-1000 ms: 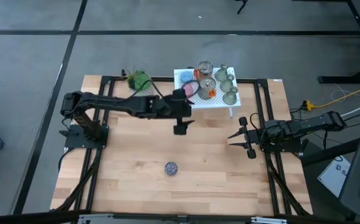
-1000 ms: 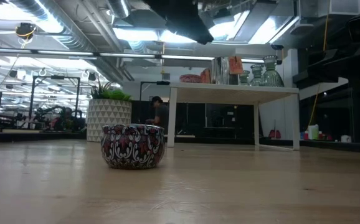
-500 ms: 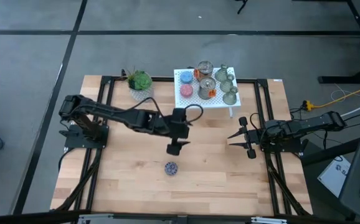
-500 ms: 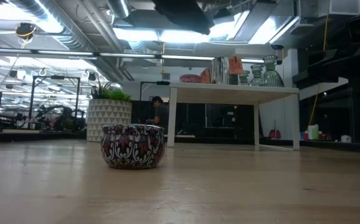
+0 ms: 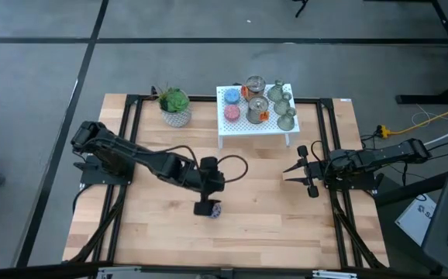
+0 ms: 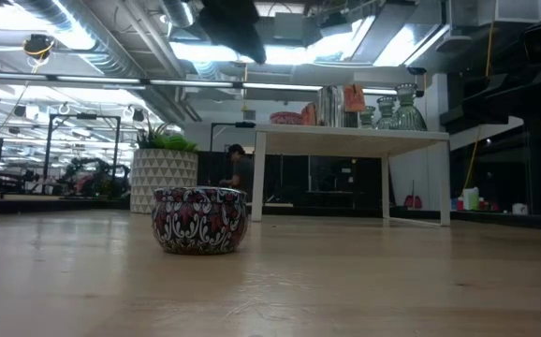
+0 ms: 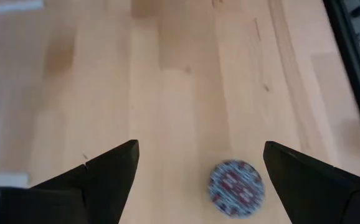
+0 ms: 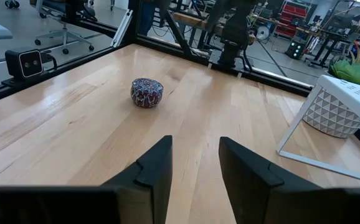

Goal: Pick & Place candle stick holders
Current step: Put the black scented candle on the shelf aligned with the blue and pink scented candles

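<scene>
- Pale wood planks make up the table (image 5: pixel 154 225), framed by dark rails, with grey floor around it in the high view.
- At the far edge stands a small white stand (image 5: pixel 256 124), and on its right part sit the candle stick holders (image 5: pixel 281 105), grouped close together, upright, beside a few flat round discs (image 5: pixel 232 112).
- Level across the table, the candle stick holders (image 6: pixel 394 108) show as greyish shapes on top of the white stand (image 6: pixel 345 140).
- A potted plant (image 5: pixel 175 105) stands on the table just left of the stand.
- A small patterned tin (image 5: pixel 215 209) lies near the middle of the table; it sits low and round in the low view (image 6: pixel 200 220).
- The left tool (image 5: pixel 203 208) hangs just beside the tin, above the table, its fingers (image 7: pixel 105 177) spread wide and holding nothing; the tin (image 7: pixel 236 186) shows between them, nearer one finger.
- The right tool (image 5: pixel 300 172) waits at the right side of the table, well apart from the stand, fingers parted a little and empty, with the tin (image 8: pixel 147 92) farther off.
</scene>
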